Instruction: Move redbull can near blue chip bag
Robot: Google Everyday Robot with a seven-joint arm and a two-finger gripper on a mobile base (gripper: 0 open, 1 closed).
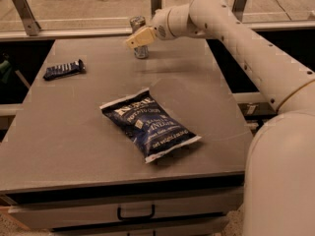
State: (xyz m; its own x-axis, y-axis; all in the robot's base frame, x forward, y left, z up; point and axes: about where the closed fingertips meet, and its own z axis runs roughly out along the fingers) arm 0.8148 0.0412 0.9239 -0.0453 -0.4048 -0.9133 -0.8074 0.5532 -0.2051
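The redbull can [137,23] stands upright at the far edge of the grey table [74,132], near the middle. My gripper [135,39] reaches in from the right and sits right at the can, covering its middle. The can's silver top and its base show above and below the gripper. The blue chip bag [150,123] lies flat in the middle of the table, well in front of the can, with white lettering and white crimped ends.
A small dark blue snack wrapper [64,70] lies at the table's far left. A rail with metal posts [22,11] runs behind the table. A drawer with a handle [136,212] is below the front edge. My arm [256,58] spans the right side.
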